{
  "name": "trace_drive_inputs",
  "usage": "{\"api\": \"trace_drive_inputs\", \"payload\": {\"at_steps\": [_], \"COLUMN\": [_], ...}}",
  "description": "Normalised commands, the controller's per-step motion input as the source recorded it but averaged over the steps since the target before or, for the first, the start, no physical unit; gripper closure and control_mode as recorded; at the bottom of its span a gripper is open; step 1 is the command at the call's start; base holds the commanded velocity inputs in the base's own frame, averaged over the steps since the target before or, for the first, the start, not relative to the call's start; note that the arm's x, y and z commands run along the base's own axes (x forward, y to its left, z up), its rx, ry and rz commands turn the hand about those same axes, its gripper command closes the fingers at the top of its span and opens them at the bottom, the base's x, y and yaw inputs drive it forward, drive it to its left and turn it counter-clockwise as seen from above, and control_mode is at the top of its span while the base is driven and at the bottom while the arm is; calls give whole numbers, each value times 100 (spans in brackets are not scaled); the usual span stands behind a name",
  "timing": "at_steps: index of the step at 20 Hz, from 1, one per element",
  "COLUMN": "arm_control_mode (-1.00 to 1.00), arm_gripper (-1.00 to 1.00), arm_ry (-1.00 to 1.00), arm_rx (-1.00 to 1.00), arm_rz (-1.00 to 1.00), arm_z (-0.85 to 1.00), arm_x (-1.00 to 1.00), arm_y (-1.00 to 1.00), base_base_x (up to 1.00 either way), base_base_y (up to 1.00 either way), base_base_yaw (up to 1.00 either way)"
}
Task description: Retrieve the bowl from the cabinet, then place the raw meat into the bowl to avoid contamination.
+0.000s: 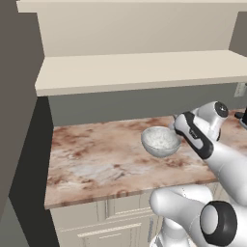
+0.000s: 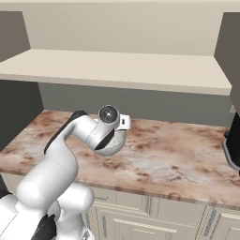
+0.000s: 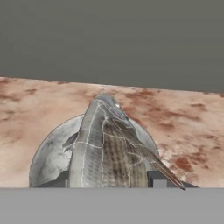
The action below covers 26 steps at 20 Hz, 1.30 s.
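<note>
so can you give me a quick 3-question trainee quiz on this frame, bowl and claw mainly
1. True or false: the claw is open and well away from the bowl.
2. Fill in: the cabinet shelf is ___ the marble counter.
3. Pick one. The bowl is:
A) standing on the cabinet shelf
B) under the claw, on the marble counter
C) upside down at the counter's front edge

Key: 1 false, the fingers hold the raw meat just over it; 2 above; 3 B.
</note>
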Motion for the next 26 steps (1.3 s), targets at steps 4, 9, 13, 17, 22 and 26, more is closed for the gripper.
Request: {"api": "trace_drive_inputs", "payload": {"at_steps": [4,9,13,17,22,26], "arm_control_mode": [-100,-100,-100,-100,-100,-100], "arm_gripper": [100,100,100,100,100,100], "arm_ry": [0,0,0,0,0,0], "arm_rx": [1,6,3,2,1,0], "arm_rz": [0,0,0,0,0,0], "arm_z": [0,-1,0,0,-4,-13], "arm_x": [0,0,0,1,6,11], "arm_y": [4,10,19,21,19,12], "base_base_x": [0,0,0,0,0,0], "base_base_y": [0,0,0,0,0,0], "base_base_yaw": [0,0,0,0,0,0]}}
